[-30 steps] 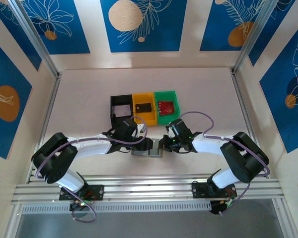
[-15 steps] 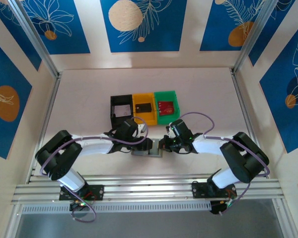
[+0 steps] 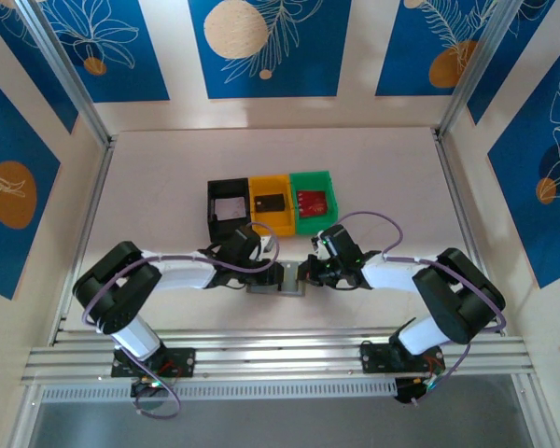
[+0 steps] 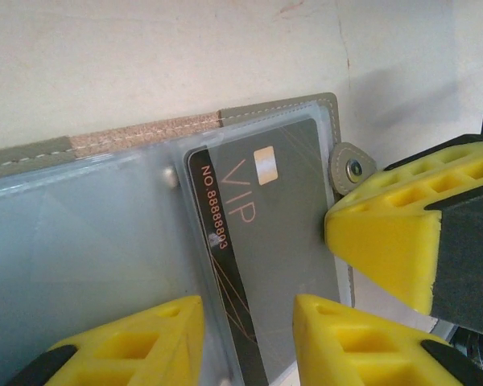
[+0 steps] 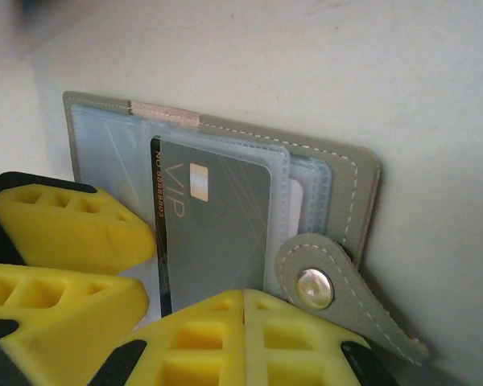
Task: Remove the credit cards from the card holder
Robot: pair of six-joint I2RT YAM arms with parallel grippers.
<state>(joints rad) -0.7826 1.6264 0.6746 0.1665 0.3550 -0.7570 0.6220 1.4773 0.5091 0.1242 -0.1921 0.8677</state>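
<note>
The grey card holder lies open on the table between both grippers. Its clear sleeves hold a grey VIP card, which pokes out a little past the sleeve's edge. My left gripper is open, its yellow fingers straddling the card's dark edge just above the sleeve. My right gripper is shut with its fingertips together, resting against the holder's near edge beside the snap tab. In the top view the left gripper and right gripper face each other over the holder.
Behind the holder stand three small bins in a row: black with a white card, yellow with a dark card, green with a red card. Aluminium rails run along the table's near edge and sides.
The left arm's elbow has swung slightly to the right. Both grippers have stayed at the card holder.
</note>
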